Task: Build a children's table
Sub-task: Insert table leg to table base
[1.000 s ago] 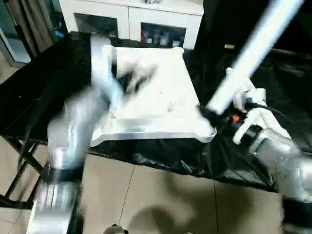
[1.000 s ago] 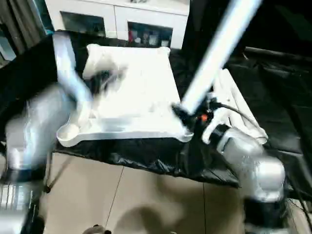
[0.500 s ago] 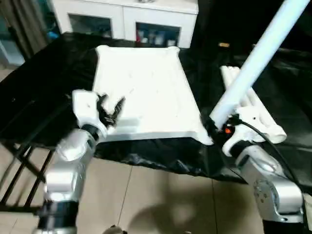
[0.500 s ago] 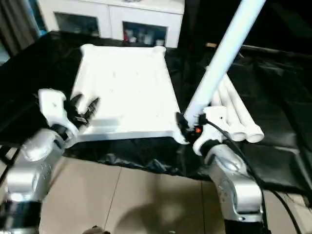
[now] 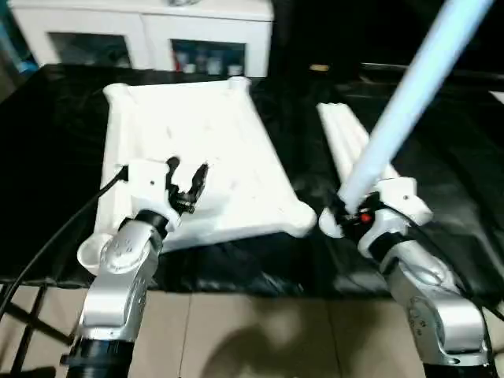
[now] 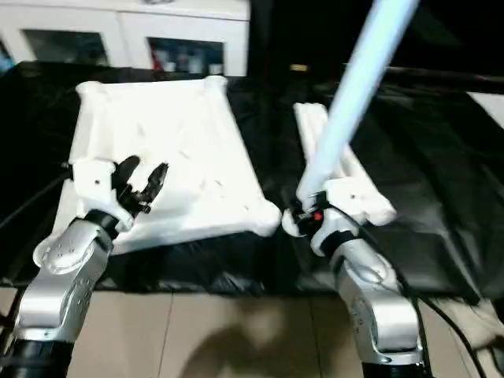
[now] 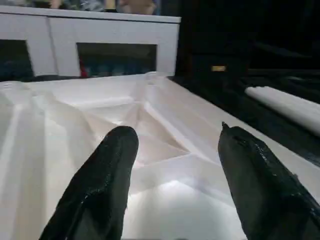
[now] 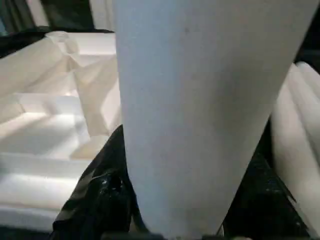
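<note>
The tabletop lies ribbed side up. The right gripper clamps a table leg steeply upright, just beside the tabletop's near right corner socket. The left gripper hovers over the tabletop, half open and empty.

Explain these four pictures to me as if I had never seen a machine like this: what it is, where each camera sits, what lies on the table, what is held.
This is a humanoid robot with two silver arms, each ending in two black fingers. Two pictures come from its head, looking down; the other two from cameras on its wrists. On the black-covered table lies a white plastic tabletop, underside up, its ribs showing. Beside it lie spare white legs. The right gripper is closed on one long white leg, which slants upward. The left gripper hangs open over the tabletop, holding nothing. A white cabinet stands behind.
</note>
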Tool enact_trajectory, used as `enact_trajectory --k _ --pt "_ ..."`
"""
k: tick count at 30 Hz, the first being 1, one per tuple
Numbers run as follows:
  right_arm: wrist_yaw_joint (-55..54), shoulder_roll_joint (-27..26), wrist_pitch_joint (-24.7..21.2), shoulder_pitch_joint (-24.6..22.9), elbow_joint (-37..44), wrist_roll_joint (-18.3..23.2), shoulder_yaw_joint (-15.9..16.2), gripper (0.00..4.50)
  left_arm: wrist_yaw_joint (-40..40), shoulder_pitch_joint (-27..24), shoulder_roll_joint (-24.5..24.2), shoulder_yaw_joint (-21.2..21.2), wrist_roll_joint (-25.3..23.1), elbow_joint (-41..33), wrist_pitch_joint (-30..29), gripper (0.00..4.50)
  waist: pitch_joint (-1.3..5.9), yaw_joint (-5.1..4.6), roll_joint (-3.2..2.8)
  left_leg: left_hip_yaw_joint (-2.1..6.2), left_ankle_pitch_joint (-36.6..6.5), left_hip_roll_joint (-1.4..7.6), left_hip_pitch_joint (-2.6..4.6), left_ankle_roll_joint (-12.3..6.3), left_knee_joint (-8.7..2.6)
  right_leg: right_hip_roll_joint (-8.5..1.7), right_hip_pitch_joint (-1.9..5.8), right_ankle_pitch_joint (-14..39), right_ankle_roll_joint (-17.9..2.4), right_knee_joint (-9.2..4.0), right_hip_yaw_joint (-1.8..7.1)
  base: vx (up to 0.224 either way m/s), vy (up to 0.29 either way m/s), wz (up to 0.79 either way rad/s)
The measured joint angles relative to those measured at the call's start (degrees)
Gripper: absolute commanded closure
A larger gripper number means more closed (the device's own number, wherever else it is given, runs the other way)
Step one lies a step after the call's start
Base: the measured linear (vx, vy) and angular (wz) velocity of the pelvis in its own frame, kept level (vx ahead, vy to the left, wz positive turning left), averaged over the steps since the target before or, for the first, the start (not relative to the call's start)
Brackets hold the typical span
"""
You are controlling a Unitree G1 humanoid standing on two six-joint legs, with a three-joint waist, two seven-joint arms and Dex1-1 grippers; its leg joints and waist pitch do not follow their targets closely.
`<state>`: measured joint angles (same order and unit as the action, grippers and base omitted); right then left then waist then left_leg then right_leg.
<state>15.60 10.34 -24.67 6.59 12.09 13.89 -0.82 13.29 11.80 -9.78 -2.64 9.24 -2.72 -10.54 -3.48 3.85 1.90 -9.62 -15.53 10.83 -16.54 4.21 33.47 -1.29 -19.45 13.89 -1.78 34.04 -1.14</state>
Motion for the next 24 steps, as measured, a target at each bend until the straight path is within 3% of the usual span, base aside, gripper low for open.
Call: enact_trajectory --k 4,6,10,14,16,17,18,20,21,22,23,24 --pt "0.39 0.00 0.12 0.00 0.00 -0.07 0.72 2.61 0.00 -0.20 -0.01 0.00 -0.08 -0.06 0.29 1.51 0.26 -0.14 0.38 0.24 -0.92 -0.13 0.50 -0.61 0.19 -0.19 0.50 1.21 -0.68 0.40 0.10 0.093 0.016 0.06" --pt "0.48 0.00 0.18 0.00 0.00 -0.07 0.75 2.61 0.01 -0.20 0.02 0.06 -0.08 -0.09 0.28 1.51 0.43 -0.37 0.64 0.43 -1.43 -0.69 0.45 -1.21 0.55 -0.29 0.59 1.91 -0.64 0.91 0.44 0.074 0.007 0.08" --pt "0.49 0.00 0.31 -0.08 0.00 -0.15 0.72 2.61 0.11 -0.21 0.21 0.29 -0.07 -0.16 0.28 1.51 0.44 -0.43 0.63 1.40 -2.02 -0.83 0.50 -1.49 1.04 -0.12 1.40 2.51 -0.20 0.87 0.64 0.028 -0.003 0.06" --pt "0.55 -0.05 0.37 -0.13 0.00 -0.16 1.05 2.61 0.24 -0.22 0.17 0.18 -0.05 -0.16 0.28 1.51 0.49 -0.45 0.54 1.70 -2.15 -0.90 1.24 -1.22 0.99 -0.21 1.74 3.03 -0.59 1.25 0.44 0.015 -0.004 0.02" --pt "0.59 -0.05 0.36 -0.61 0.02 -0.08 1.12 2.61 0.33 -0.21 0.30 0.38 0.00 -0.17 0.28 1.51 0.50 -0.29 0.48 1.93 -2.30 -0.94 1.27 -1.49 1.06 -0.14 2.53 3.20 -0.24 0.95 0.45 0.000 0.000 0.00" --pt "0.59 -0.09 0.35 -0.72 0.02 -0.04 1.12 2.61 0.39 -0.25 0.38 0.47 0.01 -0.17 0.28 1.51 0.50 -0.10 0.38 1.30 -2.39 -0.40 2.61 0.22 0.45 0.01 2.45 3.38 -0.43 1.29 0.88 0.000 0.000 0.00" --pt "0.62 -0.29 0.33 -0.69 0.04 -0.01 1.25 2.61 0.40 -0.42 0.26 0.34 0.01 -0.17 0.28 1.51 0.42 -0.09 0.40 0.73 -2.60 -0.16 3.32 0.87 0.23 0.11 2.40 3.61 -0.78 1.77 1.40 0.039 -0.046 -0.26" --pt "0.61 -0.63 0.35 -0.76 0.07 -0.02 1.34 2.61 0.43 -0.45 0.03 0.11 0.01 -0.22 0.29 1.51 0.47 -0.33 0.65 -0.69 -2.94 -0.21 4.85 1.37 -0.23 -0.26 1.68 4.80 -2.62 3.56 1.57 0.025 -0.036 -0.30" --pt "0.52 -0.41 0.40 -0.98 0.08 -0.05 1.12 2.61 0.50 -0.36 -0.05 0.21 0.01 -0.29 0.30 1.51 0.49 -0.10 0.65 -1.13 -3.20 -0.54 4.81 1.13 0.06 0.01 2.70 5.12 -1.22 3.42 2.43 0.063 0.009 -0.20" --pt "0.48 0.15 0.50 -1.71 0.13 -0.07 0.42 2.61 0.55 0.28 0.50 0.62 0.01 -0.29 0.29 1.51 0.56 0.03 0.26 0.17 -3.75 -0.78 3.85 -0.01 1.76 0.46 3.18 4.89 0.74 2.91 2.69 0.091 0.030 -0.18" --pt "0.30 0.56 0.48 -2.34 -0.73 -0.21 -0.56 2.61 0.98 0.37 1.48 2.21 0.04 -0.49 0.31 1.51 0.64 0.76 -0.19 1.64 -3.92 -1.27 1.78 -0.40 5.16 1.27 4.12 4.94 0.77 2.33 3.19 0.069 0.040 0.00" --pt "0.21 0.81 0.45 -2.34 -1.26 -0.34 -0.95 2.61 1.16 0.21 1.53 2.90 0.04 -0.53 0.32 1.51 0.76 1.46 -0.64 2.56 -3.73 -1.70 -0.59 -0.16 7.72 1.78 4.82 4.85 0.83 1.70 3.26 0.057 0.041 -0.01"
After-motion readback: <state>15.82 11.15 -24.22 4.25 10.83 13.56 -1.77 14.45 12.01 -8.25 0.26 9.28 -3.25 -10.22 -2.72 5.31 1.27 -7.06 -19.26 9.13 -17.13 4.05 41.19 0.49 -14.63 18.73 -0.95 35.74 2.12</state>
